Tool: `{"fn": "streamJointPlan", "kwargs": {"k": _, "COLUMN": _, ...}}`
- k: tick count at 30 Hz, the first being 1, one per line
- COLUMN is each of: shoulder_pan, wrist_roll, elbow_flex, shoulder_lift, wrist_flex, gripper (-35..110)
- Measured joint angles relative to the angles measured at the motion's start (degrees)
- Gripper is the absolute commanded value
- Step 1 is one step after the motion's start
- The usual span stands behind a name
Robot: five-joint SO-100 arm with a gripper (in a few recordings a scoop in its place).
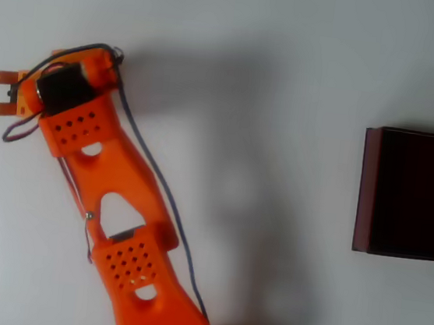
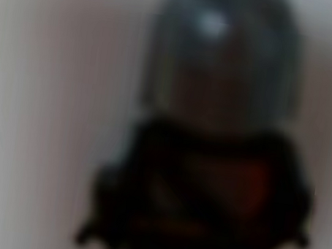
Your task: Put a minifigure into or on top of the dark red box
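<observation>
Overhead, the orange arm [image 1: 109, 213] runs up from the bottom edge of the picture toward the upper left across a plain white table [image 1: 291, 61], with a dark cable trailing along its right side and looping over the wrist. Its gripper [image 1: 5, 93] sits at the far left, where two short orange fingertips [image 1: 6, 76] poke out leftward, one above the other, with a clear gap between them; whatever may lie in that gap is hidden under the wrist housing, so I cannot tell from here whether they grip anything. Well apart from the arm, at the right edge of the picture, the dark red box [image 1: 367, 187] rests on the table, its thin red left wall showing and its inside almost black; the box is cut off by the frame on the right. Turning to the wrist view, the minifigure [image 2: 212, 149] looms very close and heavily blurred: a rounded grey helmet with a small bright glint on top, a dark body below it, standing upright in the picture against the pale background. Slivers of orange show at the bottom edge beside its body, too blurred to say whether the fingers press on it
</observation>
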Motion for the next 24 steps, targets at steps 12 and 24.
{"fn": "streamJointPlan", "kwargs": {"k": 12, "shoulder_pan": -0.18, "wrist_roll": 0.0, "elbow_flex": 10.2, "shoulder_lift": 6.06, "wrist_flex": 0.0, "gripper": 0}}
{"fn": "streamJointPlan", "kwargs": {"k": 24, "shoulder_pan": 15.47, "wrist_roll": -0.44, "elbow_flex": 72.69, "shoulder_lift": 66.45, "wrist_flex": -7.82, "gripper": 0}}
